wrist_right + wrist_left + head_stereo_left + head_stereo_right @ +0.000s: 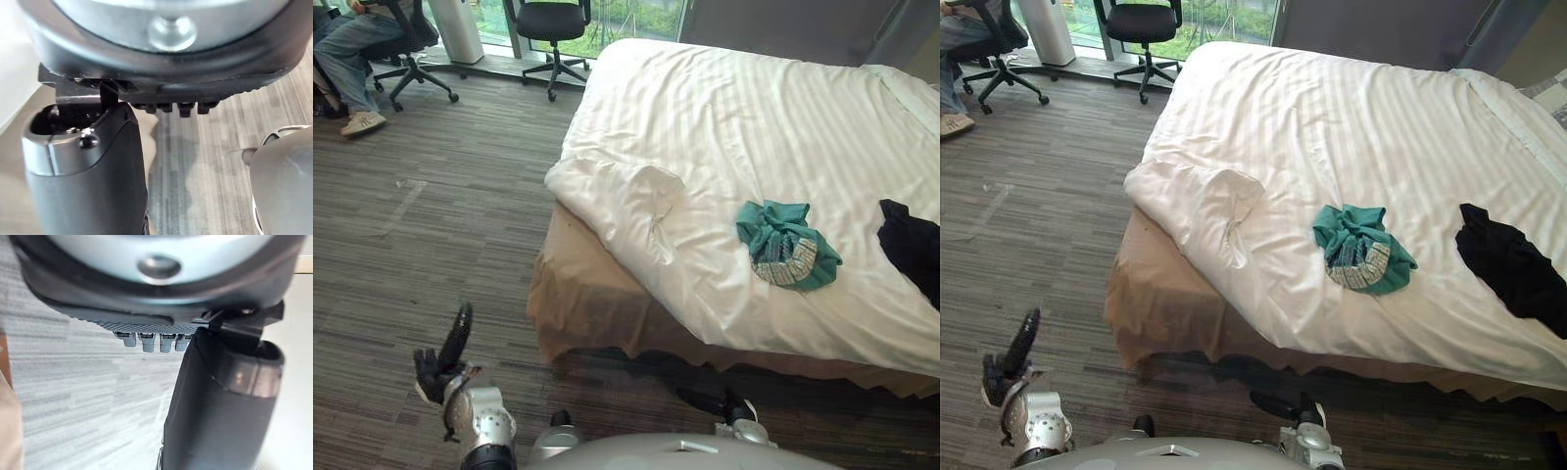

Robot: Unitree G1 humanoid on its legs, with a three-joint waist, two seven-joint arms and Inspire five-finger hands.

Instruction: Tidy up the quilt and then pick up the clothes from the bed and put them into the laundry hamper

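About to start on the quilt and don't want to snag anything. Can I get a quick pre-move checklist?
1. Quilt lying flat: not ok, its near left corner is folded back.
2. Left hand free: ok, open, raised, holding nothing.
3. Right hand free: ok, open, low before the bed.
4. Green garment clear of the fold: ok, bunched further right.
5. Black garment clear of the fold: ok, near the right edge.
6. Person away from the bed: ok, seated far left.
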